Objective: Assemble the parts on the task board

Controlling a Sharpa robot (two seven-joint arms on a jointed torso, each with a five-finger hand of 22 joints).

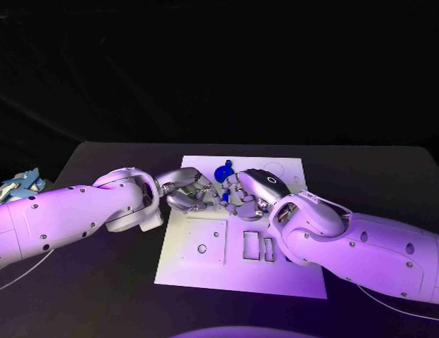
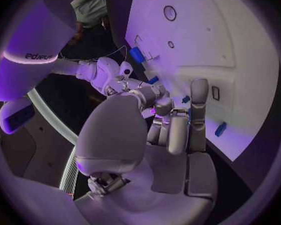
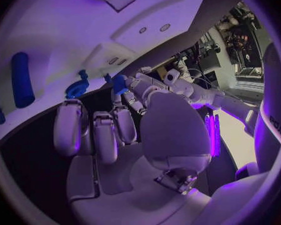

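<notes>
Right wrist view gives us a blue cylinder part [image 3: 22, 79] lying flat, long axis along the task board [image 3: 65, 30] edge. Left hand [image 1: 184, 190] pinches a blue part [image 3: 118, 83]; right hand [image 1: 248, 193] grip we cannot tell.

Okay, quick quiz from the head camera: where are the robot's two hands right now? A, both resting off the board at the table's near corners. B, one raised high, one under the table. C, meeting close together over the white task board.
C: the left hand and right hand come together, nearly touching, above the task board.
</notes>
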